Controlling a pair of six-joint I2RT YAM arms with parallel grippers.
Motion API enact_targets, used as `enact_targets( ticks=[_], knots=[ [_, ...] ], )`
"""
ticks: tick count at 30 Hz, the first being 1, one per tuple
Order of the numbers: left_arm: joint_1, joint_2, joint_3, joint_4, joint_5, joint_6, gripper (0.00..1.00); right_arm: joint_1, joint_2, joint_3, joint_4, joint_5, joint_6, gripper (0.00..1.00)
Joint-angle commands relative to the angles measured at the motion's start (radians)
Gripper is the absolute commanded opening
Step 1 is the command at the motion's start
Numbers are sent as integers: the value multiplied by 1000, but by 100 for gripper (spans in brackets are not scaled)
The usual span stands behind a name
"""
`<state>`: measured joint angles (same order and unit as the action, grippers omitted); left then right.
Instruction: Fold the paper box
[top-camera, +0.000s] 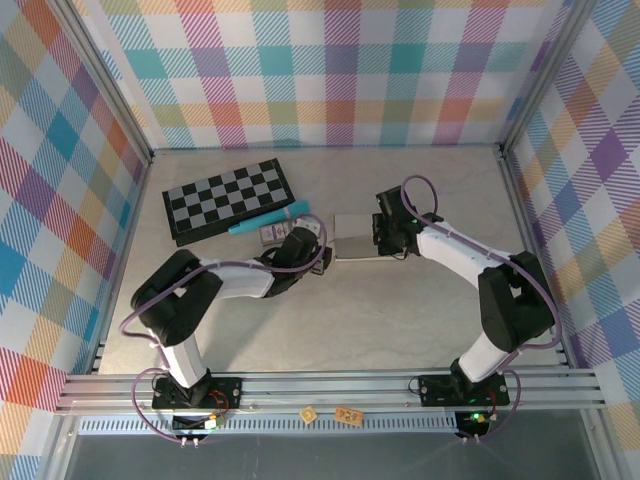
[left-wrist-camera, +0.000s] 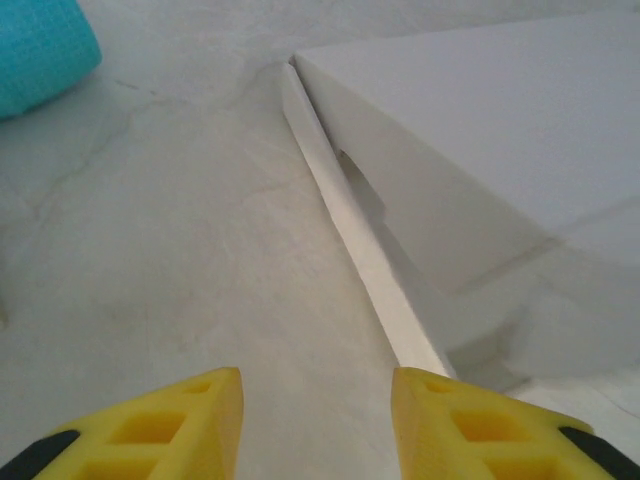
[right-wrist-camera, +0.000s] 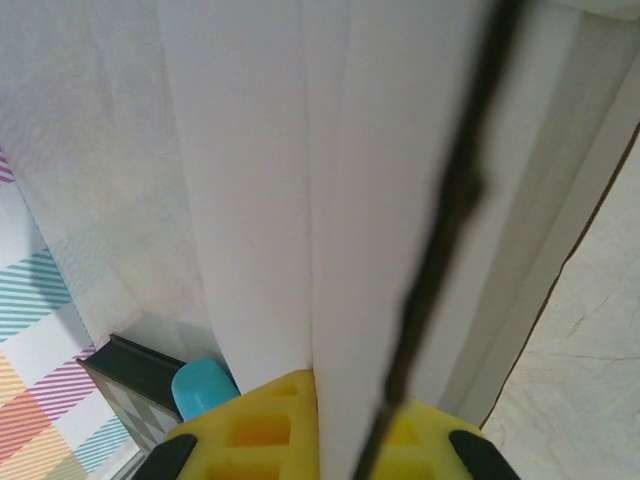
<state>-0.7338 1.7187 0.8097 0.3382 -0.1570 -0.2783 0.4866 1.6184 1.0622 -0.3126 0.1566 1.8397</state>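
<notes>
The right end effector (right-wrist-camera: 350, 435) clamps the plain white paper box (right-wrist-camera: 250, 200); the left end effector (left-wrist-camera: 315, 405) stands released beside it.

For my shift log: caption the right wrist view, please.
Right pincer clamped on a white flap of the paper box, teal object and checkerboard behind.

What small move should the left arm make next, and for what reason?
Probably ease the left arm forward and a little sideways, so that its open jaws straddle the narrow flap of the plain white thin-card box. That flap lies just ahead of one fingertip with nothing between the jaws, and the right arm's jaws are shut on the box, which should steady it.
</notes>
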Motion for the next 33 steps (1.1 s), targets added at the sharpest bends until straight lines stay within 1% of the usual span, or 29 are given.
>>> enact_targets(
  ticks=[1,4,5,7,11,14,16,17,18,20,23,25,27,29,31,33],
  knots=[
    [-26,-111,-35,-88,42,-144,44,10,-8,-41,-40,3,-28,4],
    [-22,-210,-9,-215,29,-251,46,11,-8,-49,-36,4,-34,4],
    [-11,-230,25,-275,37,-284,48,10,-8,-51,-36,4,-36,4],
    [28,-221,122,-404,88,-350,48,10,-9,-54,-36,3,-37,4],
    [147,-92,334,-566,285,-493,47,11,-9,-56,-35,0,-51,5],
    [191,41,486,-650,413,-537,46,10,-11,-58,-46,1,-65,5],
    [199,103,527,-625,477,-581,46,10,-13,-66,-41,-6,-60,5],
    [199,136,545,-574,506,-604,47,10,-15,-68,-35,-9,-62,5],
    [198,174,569,-562,550,-628,47,10,-15,-67,-35,-12,-62,5],
    [194,219,591,-571,592,-654,46,10,-15,-65,-40,-15,-62,5],
    [189,221,558,-561,598,-683,46,10,-16,-66,-42,-16,-67,5],
    [186,219,535,-526,624,-709,47,10,-15,-68,-40,-19,-71,6],
    [179,235,541,-529,656,-716,47,10,-15,-73,-33,-23,-71,6],
    [173,234,525,-517,656,-724,47,10,-14,-77,-32,-25,-71,6],
    [174,226,499,-462,656,-753,46,10,-14,-80,-28,-27,-76,6],
    [171,235,510,-463,666,-755,45,10,-14,-86,-23,-29,-76,6]
  ],
)
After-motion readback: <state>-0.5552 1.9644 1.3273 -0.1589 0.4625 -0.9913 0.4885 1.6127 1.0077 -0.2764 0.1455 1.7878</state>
